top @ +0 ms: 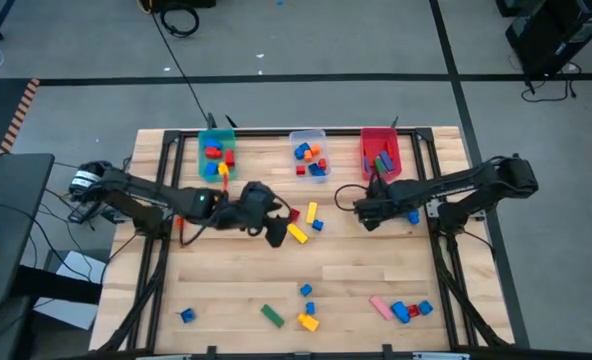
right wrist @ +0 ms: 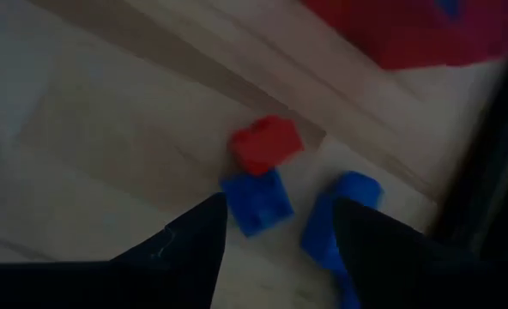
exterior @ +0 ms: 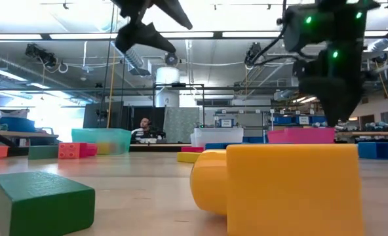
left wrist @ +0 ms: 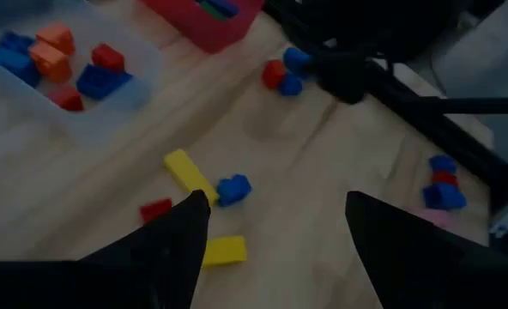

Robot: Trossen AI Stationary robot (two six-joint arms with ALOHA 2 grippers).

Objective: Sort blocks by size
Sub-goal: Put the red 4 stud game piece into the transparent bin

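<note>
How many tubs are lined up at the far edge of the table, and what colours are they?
teal bin: 1
clear bin: 1
red bin: 1
Total: 3

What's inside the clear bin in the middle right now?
The clear bin holds several small blue, orange and red blocks. They are piled together, so any blocks underneath the top ones cannot be seen.
</note>
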